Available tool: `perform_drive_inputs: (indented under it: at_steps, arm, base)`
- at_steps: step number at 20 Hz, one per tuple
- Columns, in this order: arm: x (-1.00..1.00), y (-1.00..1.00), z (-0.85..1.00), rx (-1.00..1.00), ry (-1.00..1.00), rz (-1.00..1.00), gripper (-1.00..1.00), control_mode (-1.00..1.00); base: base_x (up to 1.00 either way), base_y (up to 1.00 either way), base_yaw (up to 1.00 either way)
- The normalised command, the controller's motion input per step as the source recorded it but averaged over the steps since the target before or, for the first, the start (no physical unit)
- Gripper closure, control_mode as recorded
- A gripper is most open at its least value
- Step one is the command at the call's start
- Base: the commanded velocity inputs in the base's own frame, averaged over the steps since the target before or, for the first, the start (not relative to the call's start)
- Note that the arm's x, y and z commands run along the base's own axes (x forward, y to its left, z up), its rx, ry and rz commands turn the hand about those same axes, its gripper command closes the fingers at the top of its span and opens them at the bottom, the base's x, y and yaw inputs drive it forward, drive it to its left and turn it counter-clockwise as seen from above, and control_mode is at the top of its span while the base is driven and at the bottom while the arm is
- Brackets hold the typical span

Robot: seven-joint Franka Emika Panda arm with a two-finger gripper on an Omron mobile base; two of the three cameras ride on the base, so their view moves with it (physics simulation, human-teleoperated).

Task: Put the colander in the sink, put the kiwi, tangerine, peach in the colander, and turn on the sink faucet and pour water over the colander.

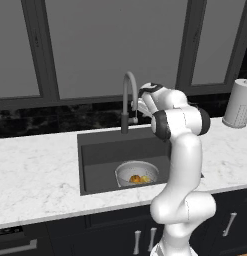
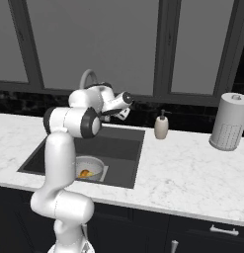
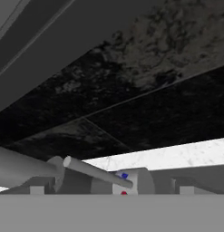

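Note:
The colander [image 1: 137,171] sits in the dark sink [image 1: 97,150], toward its front right, and also shows beside my arm [image 2: 90,167]. Orange and yellowish fruit [image 1: 139,178] lie inside it; I cannot tell the kiwi, tangerine and peach apart. The grey gooseneck sink faucet [image 1: 126,97] stands at the sink's back edge. My gripper [image 1: 137,106] hovers just right of its neck, above the side lever [image 1: 136,119], open and holding nothing. In the hand view the lever [image 3: 97,172] and the faucet base [image 3: 131,181] with its red and blue dots lie close below. No water shows at the spout.
A beige soap dispenser [image 2: 161,127] stands right of the sink. A tall white perforated cylinder [image 2: 227,122] stands on the marble counter [image 2: 192,168] at the far right. A dark backsplash and large windows rise close behind the faucet. My own arm stands over the sink's right half.

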Motion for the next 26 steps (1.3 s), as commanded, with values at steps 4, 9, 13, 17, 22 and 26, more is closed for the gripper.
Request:
perform_drive_inputs:
  at_steps: [4, 9, 13, 17, 22, 26]
  arm:
    - [0.27, 0.04, -0.14, 0.00, 0.00, -0.02, -1.00, -1.00]
    - [0.34, 0.02, -0.12, 0.00, 0.00, -0.02, -1.00, -1.00]
    - [0.26, 0.01, -0.14, 0.00, 0.00, -0.02, -1.00, -1.00]
    - [0.17, 0.00, -0.15, 0.00, 0.00, -0.04, -1.00, -1.00]
    - [0.01, 0.00, -0.14, 0.00, 0.00, -0.06, 1.00, -1.00]
    - [0.00, -0.22, -0.08, 0.00, 0.00, -0.08, 1.00, -1.00]
  base:
    - [0.00, 0.00, 0.00]
    - [0.00, 0.00, 0.00]
    - [0.00, 0.00, 0.00]
    - [0.00, 0.00, 0.00]
    - [0.00, 0.00, 0.00]
    - [0.00, 0.00, 0.00]
